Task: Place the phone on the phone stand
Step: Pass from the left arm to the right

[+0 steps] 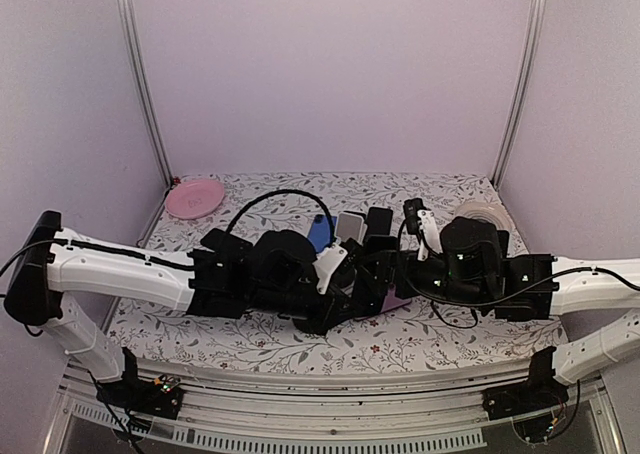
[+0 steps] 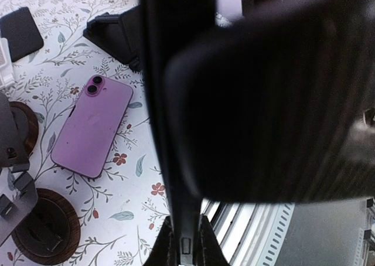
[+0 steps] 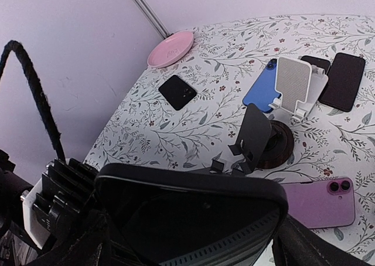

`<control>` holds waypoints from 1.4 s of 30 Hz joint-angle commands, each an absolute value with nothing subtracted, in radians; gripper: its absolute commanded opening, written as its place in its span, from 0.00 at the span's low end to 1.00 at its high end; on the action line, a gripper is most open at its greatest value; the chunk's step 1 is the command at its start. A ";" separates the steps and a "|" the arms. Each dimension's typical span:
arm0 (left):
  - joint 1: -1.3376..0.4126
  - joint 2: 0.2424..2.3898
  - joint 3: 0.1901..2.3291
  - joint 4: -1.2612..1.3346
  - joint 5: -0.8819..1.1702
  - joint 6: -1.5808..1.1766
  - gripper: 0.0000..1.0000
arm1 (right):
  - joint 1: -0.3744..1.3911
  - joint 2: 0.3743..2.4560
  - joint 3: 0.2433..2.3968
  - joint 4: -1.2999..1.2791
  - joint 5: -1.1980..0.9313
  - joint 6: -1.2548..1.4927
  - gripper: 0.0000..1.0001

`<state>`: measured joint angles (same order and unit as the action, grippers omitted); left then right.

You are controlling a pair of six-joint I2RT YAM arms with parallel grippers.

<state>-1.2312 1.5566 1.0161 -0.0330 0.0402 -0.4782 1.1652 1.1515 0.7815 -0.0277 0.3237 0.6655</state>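
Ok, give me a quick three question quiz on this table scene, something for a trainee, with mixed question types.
1. True or false: the purple phone lies flat on the table, camera lenses facing up.
2. Where is the pink plate? A) far left corner B) far right corner C) near edge
3. Fill in: right beside the white stand lies a ____ phone.
Key: 1 true; 2 A; 3 blue, the blue phone.
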 commanded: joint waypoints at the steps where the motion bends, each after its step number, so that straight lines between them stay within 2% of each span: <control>1: -1.245 1.577 1.075 -0.026 0.028 -0.447 0.00 | 1.172 1.165 0.821 -0.038 0.337 0.678 0.95; 16: -1.271 1.613 1.118 -0.070 -0.021 -0.430 0.00 | 1.172 1.180 0.826 -0.066 0.376 0.745 0.85; 19: -1.272 1.608 1.111 -0.060 -0.018 -0.433 0.00 | 1.172 1.180 0.827 -0.063 0.379 0.746 0.78; 27: -1.272 1.603 1.096 -0.048 -0.031 -0.437 0.00 | 1.172 1.176 0.824 -0.061 0.380 0.747 0.45; 30: -1.270 1.603 1.092 -0.046 -0.047 -0.443 0.00 | 1.171 1.174 0.825 -0.059 0.383 0.747 0.41; 37: -1.260 1.599 1.072 -0.019 -0.069 -0.460 0.35 | 1.125 1.164 0.830 -0.067 0.365 0.721 0.34; 42: -1.241 1.569 1.020 0.013 -0.077 -0.483 0.61 | 1.085 1.137 0.831 -0.078 0.368 0.683 0.33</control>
